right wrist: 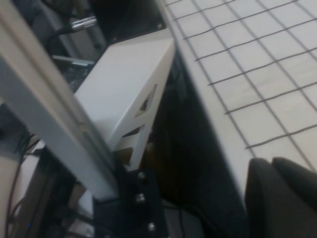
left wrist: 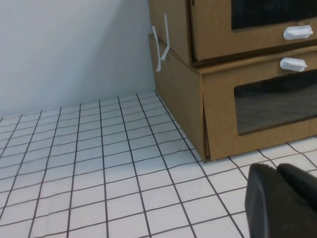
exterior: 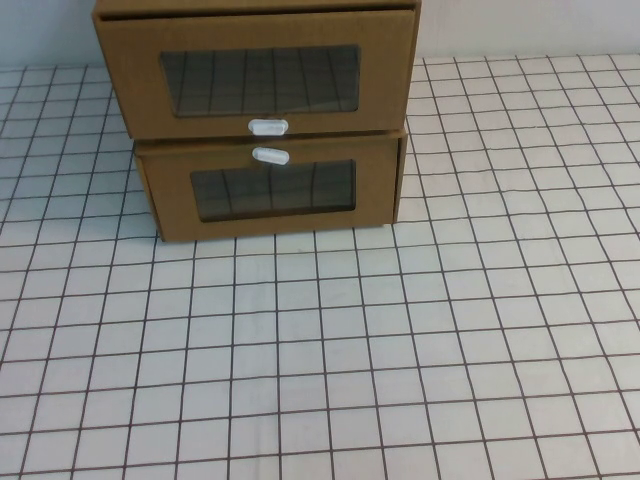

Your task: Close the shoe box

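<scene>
The shoe box (exterior: pixel 130 80) is the upper of two stacked brown cardboard boxes at the back of the table. It has a clear window (exterior: pixel 260 78) with a white pull tab (exterior: pixel 268 127) just below it. Its drawer front stands slightly out from its sleeve, as the left wrist view (left wrist: pixel 213 39) shows. My left gripper (left wrist: pixel 276 171) is shut and empty, drawn back well away from the boxes' left corner. My right gripper (right wrist: pixel 272 166) is shut and empty at the table's edge. Neither gripper shows in the high view.
The lower cardboard box (exterior: pixel 170 200) has its white tab (exterior: pixel 270 155) above its window and carries the shoe box. A white checked cloth (exterior: pixel 330 360) covers the table. Off the table edge stand a white bracket (right wrist: pixel 124 94) and a metal frame (right wrist: pixel 44 104).
</scene>
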Controlling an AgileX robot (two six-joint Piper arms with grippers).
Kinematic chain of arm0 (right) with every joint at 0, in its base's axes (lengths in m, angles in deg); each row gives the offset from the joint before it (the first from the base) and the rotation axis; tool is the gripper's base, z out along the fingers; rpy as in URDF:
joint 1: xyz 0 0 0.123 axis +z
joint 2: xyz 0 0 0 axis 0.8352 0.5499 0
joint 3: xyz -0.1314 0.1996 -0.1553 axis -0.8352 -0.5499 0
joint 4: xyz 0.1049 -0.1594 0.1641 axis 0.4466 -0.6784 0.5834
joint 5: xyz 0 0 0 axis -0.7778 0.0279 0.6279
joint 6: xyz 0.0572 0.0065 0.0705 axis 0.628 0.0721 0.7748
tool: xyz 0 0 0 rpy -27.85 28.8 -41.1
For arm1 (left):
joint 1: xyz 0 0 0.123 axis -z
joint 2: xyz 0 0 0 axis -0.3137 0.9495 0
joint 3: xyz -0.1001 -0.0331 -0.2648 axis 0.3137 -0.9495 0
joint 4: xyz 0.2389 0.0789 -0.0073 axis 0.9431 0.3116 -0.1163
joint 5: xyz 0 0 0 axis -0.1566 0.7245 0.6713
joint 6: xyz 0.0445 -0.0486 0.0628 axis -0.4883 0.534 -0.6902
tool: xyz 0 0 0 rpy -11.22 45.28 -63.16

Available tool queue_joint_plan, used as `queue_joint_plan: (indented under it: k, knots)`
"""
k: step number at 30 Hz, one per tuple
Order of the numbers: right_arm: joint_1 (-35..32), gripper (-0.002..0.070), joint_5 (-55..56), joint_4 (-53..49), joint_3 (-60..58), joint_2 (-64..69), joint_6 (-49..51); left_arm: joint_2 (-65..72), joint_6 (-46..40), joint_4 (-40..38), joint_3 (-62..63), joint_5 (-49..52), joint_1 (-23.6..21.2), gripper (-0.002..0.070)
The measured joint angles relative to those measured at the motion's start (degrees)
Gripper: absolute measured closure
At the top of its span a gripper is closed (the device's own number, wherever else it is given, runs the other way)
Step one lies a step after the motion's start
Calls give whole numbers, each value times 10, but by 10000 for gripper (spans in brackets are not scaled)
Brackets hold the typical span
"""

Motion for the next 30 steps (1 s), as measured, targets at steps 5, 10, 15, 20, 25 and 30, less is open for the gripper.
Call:
queue_joint_plan:
  k: [5, 10, 15, 20, 25, 30]
  knots:
    - [0, 689, -49, -3, 0, 0, 0, 0, 0, 1, -2, -4, 0, 679]
    - [0, 689, -58, -3, 0, 0, 0, 0, 0, 2, -2, -2, 0, 679]
    - [0, 689, -59, -3, 0, 0, 0, 0, 0, 2, -2, -2, 0, 679]
    - [0, 689, -59, -3, 0, 0, 0, -1, 0, 2, -2, -2, 0, 679]
    - [0, 689, -56, -3, 0, 0, -5, -1, 0, 2, -2, -2, 0, 679]
    - [0, 689, 57, -16, 0, -40, -39, -1, 0, 3, -2, -2, 0, 679]
